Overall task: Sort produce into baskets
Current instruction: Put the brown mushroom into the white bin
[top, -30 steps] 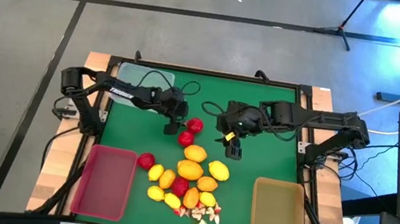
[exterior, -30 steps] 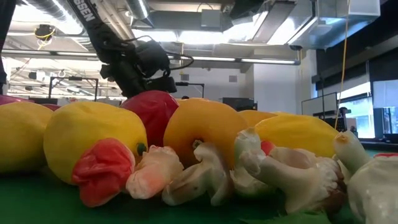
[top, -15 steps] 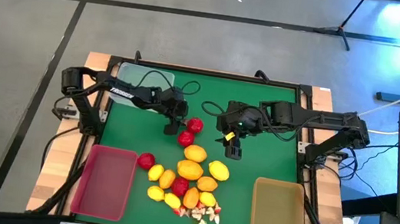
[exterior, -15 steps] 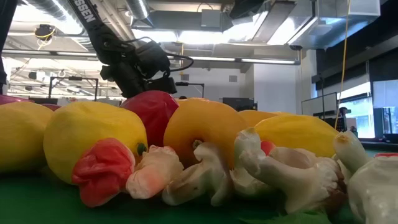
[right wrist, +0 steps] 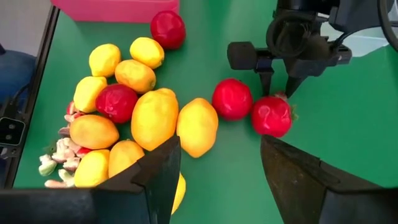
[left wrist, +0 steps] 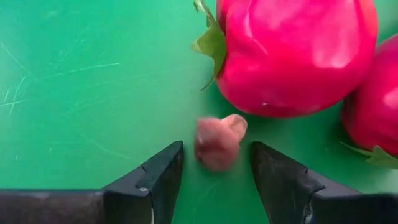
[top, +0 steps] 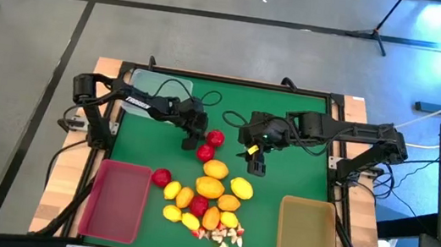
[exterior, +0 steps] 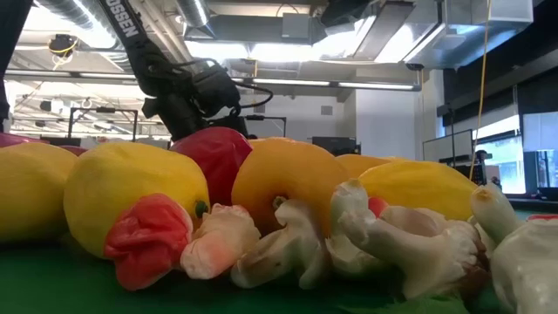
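Note:
My left gripper is down at the green mat, open, with one finger on each side of a tiny pinkish bit and a narrow gap left on both sides. The bit lies on the mat right beside a red tomato; a second tomato lies next to that one. In the high view, the left gripper stands just left of these two tomatoes. My right gripper hangs open above the mat's middle and holds nothing.
A pile of yellow and orange fruits and smooth round red ones lies mid-table, with tiny white-and-red bits at its near end. The pinkish-red basket is near left, the tan-yellow basket near right, and the clear basket far left.

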`<action>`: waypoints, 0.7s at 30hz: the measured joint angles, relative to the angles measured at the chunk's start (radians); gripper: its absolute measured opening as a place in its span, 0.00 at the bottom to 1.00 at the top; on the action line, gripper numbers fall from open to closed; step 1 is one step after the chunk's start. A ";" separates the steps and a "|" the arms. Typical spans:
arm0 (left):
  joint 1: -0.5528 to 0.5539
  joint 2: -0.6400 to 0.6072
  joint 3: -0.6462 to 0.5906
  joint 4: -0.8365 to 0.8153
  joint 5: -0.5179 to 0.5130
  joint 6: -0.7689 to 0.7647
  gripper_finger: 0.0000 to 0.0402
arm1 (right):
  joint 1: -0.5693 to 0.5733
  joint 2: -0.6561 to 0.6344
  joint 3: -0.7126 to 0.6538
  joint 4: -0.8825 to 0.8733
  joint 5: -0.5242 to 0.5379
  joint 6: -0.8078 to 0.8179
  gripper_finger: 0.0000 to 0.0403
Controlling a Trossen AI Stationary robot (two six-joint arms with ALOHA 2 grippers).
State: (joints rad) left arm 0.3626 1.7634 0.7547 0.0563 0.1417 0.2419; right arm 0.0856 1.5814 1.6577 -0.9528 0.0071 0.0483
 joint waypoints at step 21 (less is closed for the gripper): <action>-0.013 -0.014 -0.005 0.052 -0.015 0.026 0.31 | 0.000 0.000 0.000 0.000 0.000 0.032 0.55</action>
State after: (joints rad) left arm 0.3492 1.7493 0.7502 0.1085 0.1265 0.2680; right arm 0.0858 1.5818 1.6573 -0.9527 0.0072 0.0805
